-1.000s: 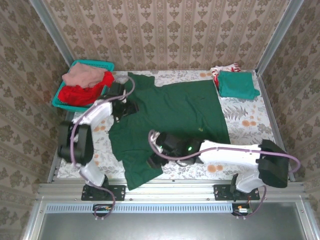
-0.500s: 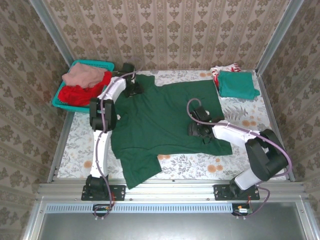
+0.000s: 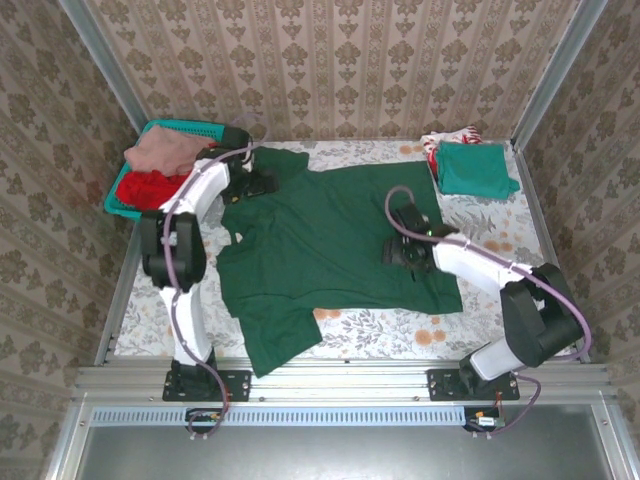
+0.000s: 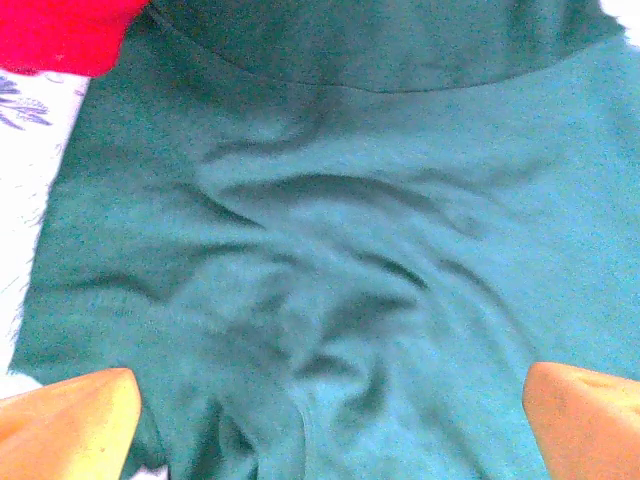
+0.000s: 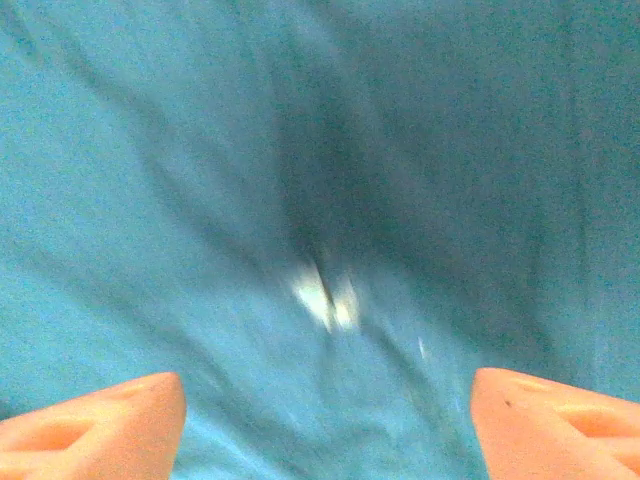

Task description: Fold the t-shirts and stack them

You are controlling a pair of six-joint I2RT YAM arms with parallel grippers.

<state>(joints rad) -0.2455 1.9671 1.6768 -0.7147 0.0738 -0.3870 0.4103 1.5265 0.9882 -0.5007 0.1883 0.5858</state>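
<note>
Dark green t-shirt (image 4: 330, 250) beneath both arms' parted fingers (image 4: 70, 425)

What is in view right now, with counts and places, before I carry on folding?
dark green t-shirt: one, dark green, spread flat mid-table
teal-green t-shirt: one, teal-green, folded, far right corner
white-red t-shirt: one, white and red, peeking out by the teal-green one
basket: one, teal, far left corner
pink t-shirt: one, dusty pink, in the basket
red t-shirt: one, red, in the basket
table: one, floral cover
left arm: one, white, jaws open over the shirt near the basket
right arm: one, white, jaws open over the shirt's right half
</note>
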